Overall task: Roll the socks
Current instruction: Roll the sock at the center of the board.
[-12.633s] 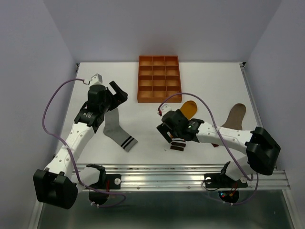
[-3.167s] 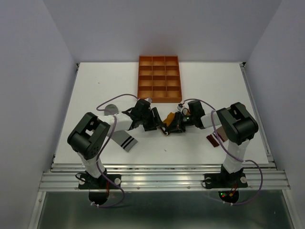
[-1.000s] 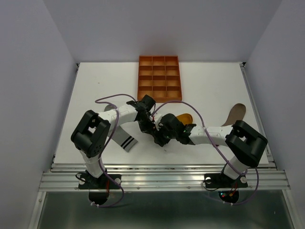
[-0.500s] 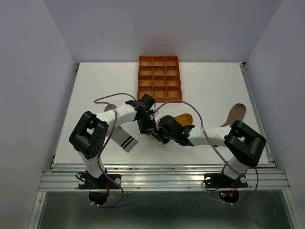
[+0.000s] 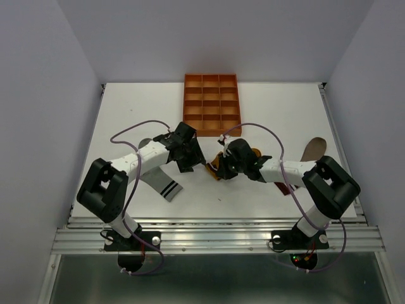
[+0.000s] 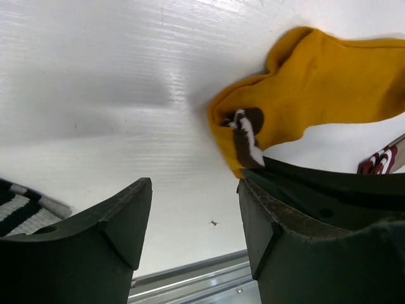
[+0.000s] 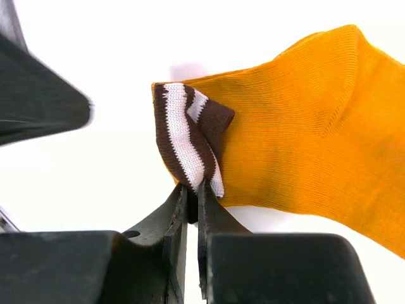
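First fold of the mustard sock (image 7: 304,126), at 6 o'clock from the orange tray (image 5: 211,104); right gripper (image 7: 193,190) pinches its striped cuff; left gripper (image 6: 195,209) gapes empty; next, likely turn the cuff toward 3 o'clock.

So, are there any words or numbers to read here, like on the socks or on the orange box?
None: no word, number, brand or sign can be read in any view.
The yellow sock and the grey sock have only stripes on their cuffs, not letters.
The orange tray is plain.
The arms are too small and dark to show any label.
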`<move>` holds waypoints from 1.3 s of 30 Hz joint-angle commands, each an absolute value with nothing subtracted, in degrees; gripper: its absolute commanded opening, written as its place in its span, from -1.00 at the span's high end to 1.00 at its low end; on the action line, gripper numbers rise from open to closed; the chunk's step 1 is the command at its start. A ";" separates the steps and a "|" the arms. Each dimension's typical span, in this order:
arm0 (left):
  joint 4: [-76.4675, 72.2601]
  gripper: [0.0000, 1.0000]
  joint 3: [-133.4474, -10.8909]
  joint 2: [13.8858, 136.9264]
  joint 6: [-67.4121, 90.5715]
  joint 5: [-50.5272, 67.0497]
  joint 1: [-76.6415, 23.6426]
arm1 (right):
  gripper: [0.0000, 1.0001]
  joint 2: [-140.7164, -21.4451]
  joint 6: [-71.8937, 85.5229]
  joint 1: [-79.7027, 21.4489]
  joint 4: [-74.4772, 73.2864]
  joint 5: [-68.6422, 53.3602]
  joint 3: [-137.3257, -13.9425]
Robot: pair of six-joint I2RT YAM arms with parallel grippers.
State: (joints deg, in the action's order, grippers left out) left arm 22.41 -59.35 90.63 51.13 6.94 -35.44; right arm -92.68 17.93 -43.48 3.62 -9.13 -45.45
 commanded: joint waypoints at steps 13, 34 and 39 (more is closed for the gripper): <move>12.57 -0.47 -55.63 88.24 47.90 11.69 -34.01 | 0.99 -98.17 33.13 -29.01 10.19 -35.06 -45.00; 3.70 -0.50 -61.26 100.36 44.56 18.63 -34.72 | 0.98 -108.28 40.96 -22.76 8.01 -43.95 -50.97; 2.64 -0.50 -62.31 102.04 44.56 18.63 -34.63 | 0.98 -108.90 40.43 -22.24 6.24 -43.15 -52.12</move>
